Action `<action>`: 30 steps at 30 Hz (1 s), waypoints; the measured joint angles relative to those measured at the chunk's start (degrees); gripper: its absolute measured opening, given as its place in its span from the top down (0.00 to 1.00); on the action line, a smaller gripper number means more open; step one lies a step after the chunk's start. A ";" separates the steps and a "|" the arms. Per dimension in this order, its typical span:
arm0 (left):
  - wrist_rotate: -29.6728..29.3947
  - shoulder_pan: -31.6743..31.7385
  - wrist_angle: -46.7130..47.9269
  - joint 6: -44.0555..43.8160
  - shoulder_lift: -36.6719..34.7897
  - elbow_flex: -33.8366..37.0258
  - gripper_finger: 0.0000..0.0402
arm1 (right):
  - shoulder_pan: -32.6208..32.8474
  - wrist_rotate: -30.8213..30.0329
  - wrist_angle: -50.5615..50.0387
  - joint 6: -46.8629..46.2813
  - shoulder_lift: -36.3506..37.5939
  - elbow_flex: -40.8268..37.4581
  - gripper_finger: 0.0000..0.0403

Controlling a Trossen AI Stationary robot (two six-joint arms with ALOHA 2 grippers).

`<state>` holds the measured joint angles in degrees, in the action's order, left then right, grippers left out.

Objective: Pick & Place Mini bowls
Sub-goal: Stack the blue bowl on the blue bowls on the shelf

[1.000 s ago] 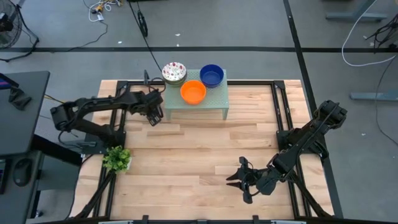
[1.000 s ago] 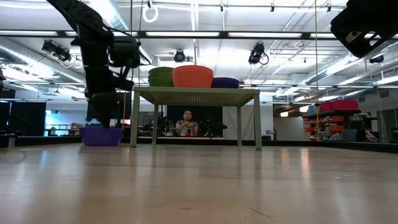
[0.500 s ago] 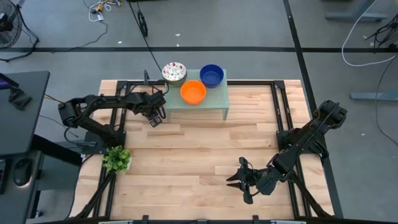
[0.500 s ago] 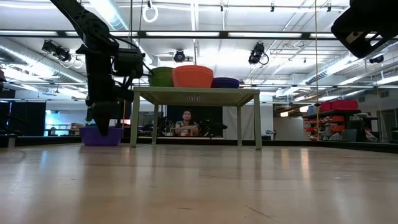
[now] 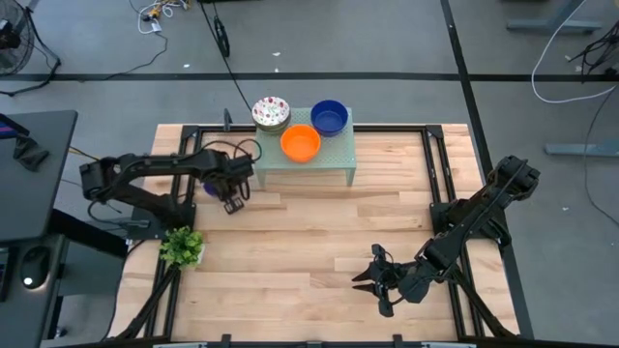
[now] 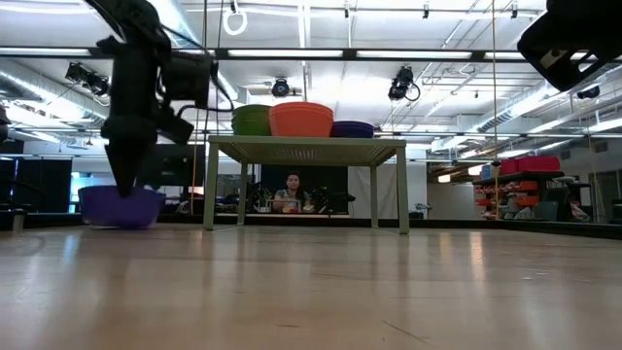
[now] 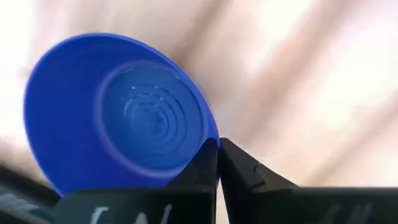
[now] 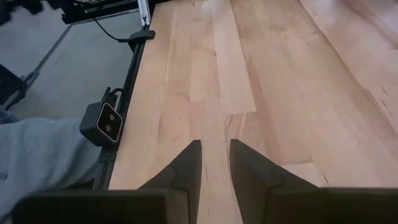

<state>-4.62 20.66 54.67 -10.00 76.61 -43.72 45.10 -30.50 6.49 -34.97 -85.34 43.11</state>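
Beside stand [image 5: 329,155], left hand [image 5: 232,200] clamps blue bowl [image 7: 118,112] rim

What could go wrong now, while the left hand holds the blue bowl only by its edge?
1. The left hand pinches only the rim of the blue bowl, so the bowl could tilt, swing or slip out during a lift.
2. The mesh stand with three other bowls is close by; a wide swing might knock the orange bowl off it.
The right hand waits far away and seems no danger.
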 joint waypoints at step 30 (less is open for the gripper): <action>10.90 -50.29 -55.25 11.02 6.24 -8.37 0.99 | -8.76 16.38 16.76 31.83 -8.74 11.67 0.60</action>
<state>6.28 -29.63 -0.58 1.02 82.85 -52.10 36.34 -14.12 23.24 -3.14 -94.08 54.78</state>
